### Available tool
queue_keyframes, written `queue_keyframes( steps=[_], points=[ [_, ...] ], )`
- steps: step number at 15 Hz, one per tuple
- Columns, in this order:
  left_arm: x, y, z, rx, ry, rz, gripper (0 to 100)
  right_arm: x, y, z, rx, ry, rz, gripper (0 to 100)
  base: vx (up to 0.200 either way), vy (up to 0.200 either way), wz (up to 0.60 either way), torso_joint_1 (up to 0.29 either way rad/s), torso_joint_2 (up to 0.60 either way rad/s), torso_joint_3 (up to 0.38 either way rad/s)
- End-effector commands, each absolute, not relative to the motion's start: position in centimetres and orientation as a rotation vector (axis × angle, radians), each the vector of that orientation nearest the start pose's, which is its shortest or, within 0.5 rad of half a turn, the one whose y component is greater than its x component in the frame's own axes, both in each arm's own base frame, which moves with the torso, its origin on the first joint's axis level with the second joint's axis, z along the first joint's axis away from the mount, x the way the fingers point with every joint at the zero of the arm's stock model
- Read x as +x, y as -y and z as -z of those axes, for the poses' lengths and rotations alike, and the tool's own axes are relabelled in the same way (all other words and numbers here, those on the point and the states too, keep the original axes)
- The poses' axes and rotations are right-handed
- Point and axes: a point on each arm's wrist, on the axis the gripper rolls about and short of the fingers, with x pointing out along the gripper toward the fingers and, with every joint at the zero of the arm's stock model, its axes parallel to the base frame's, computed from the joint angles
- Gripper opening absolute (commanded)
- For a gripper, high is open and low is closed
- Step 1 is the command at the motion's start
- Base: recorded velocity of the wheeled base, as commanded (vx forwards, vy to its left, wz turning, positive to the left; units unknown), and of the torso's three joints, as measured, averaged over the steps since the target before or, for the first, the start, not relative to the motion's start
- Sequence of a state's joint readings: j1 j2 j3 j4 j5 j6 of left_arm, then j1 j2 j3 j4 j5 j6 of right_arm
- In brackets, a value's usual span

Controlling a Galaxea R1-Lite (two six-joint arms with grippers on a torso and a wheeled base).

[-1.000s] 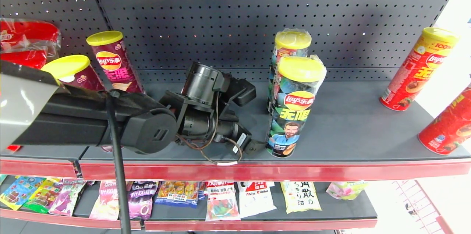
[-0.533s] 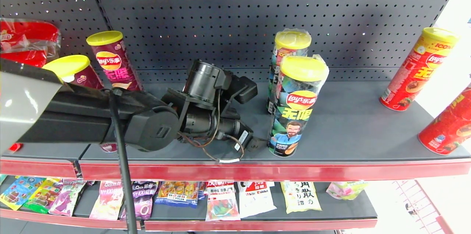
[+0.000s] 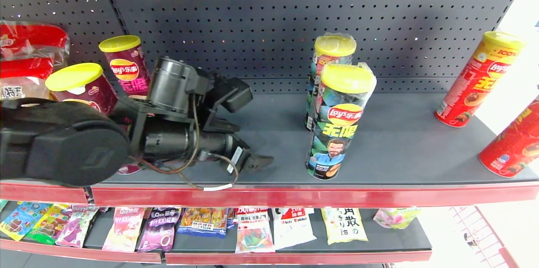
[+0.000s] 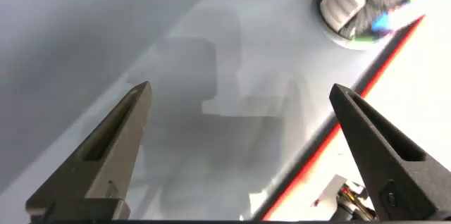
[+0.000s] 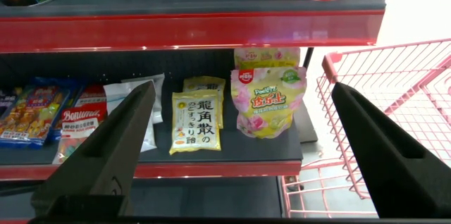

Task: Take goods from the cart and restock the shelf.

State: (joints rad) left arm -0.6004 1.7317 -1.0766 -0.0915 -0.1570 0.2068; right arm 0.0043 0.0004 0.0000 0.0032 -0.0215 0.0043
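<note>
Left gripper (image 4: 241,90) backs away from the chip can (image 3: 339,124), fingers spread and empty; we read the can as released, upright near the shelf (image 3: 400,146) front, lined before its twin (image 3: 334,49).

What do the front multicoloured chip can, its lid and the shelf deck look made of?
The front chip can looks like a cardboard tube with a glossy printed wrap; crinkled clear film shows around its top. Its lid seems smooth yellow plastic. The shelf deck is probably painted metal, matte dark grey, with a glossy red front strip.
</note>
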Motion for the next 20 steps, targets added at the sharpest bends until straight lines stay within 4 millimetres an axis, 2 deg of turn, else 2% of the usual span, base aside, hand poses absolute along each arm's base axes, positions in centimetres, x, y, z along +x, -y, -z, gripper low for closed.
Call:
queue_keyframes(
  steps=[1,2,3,4,5,6,8,11,12,13,14,16,18,20],
  points=[
    [18.9,11.7,-22.8,0.285,-0.402,0.731,100,-2.3,0.1,-7.5,0.005,-0.003,0.017,100,0.0,0.0,0.0,0.0,0.0,0.0],
    [16.5,10.0,-23.2,0.279,-0.39,0.717,100,-2.3,0.1,-7.5,0.005,-0.003,0.017,100,0.0,0.0,0.0,0.0,0.0,0.0],
    [15.1,9.0,-23.3,0.275,-0.38,0.708,100,-2.3,0.1,-7.5,0.005,-0.003,0.017,100,0.0,0.0,0.0,0.0,0.0,0.0],
    [12.4,7.0,-23.5,0.264,-0.358,0.678,100,-2.3,0.1,-7.5,0.005,-0.003,0.015,100,0.0,0.0,0.0,0.0,0.0,0.0],
    [10.8,5.9,-23.4,0.255,-0.341,0.653,100,-2.3,0.1,-7.5,0.005,-0.003,0.015,100,0.0,0.0,0.0,0.0,0.0,0.0],
    [7.9,3.8,-22.7,0.241,-0.306,0.598,100,-2.3,0.1,-7.5,0.005,-0.003,0.015,100,0.0,0.0,0.0,0.0,0.0,0.0],
    [3.5,1.7,-21.2,0.225,-0.289,0.535,100,-2.3,0.1,-7.5,0.005,-0.003,0.015,100,0.0,0.0,0.0,0.0,0.0,0.0],
    [-1.7,-0.1,-18.9,0.201,-0.292,0.436,100,-2.3,0.1,-7.5,0.005,-0.003,0.015,100,0.0,0.0,0.0,0.0,0.0,0.0],
    [-2.6,-0.2,-17.9,0.162,-0.279,0.372,100,-2.3,0.1,-7.5,0.005,-0.003,0.015,100,0.0,0.0,0.0,0.0,0.0,0.0],
    [-2.6,-0.2,-17.9,0.162,-0.279,0.372,100,-2.3,0.1,-7.5,0.005,-0.003,0.015,100,0.0,0.0,0.0,0.0,0.0,0.0],
    [-3.9,-0.2,-16.0,0.082,-0.253,0.199,100,-2.3,0.1,-7.5,0.005,-0.003,0.015,100,0.0,0.0,0.0,0.0,0.0,0.0],
    [-4.7,-0.1,-14.5,0.058,-0.228,0.12,100,-2.3,0.1,-7.5,0.005,-0.003,0.015,100,0.0,0.0,0.0,0.0,0.0,0.0],
    [-5.2,-0.1,-11.6,0.055,-0.207,0.079,100,-2.3,0.1,-7.5,0.005,-0.003,0.015,100,0.0,0.0,0.0,0.0,0.0,0.0],
    [-5.0,-0.1,-11.6,0.038,-0.186,0.071,100,-2.3,0.1,-7.5,0.005,-0.003,0.017,100,0.0,0.0,0.0,0.0,0.0,0.0]
  ],
)
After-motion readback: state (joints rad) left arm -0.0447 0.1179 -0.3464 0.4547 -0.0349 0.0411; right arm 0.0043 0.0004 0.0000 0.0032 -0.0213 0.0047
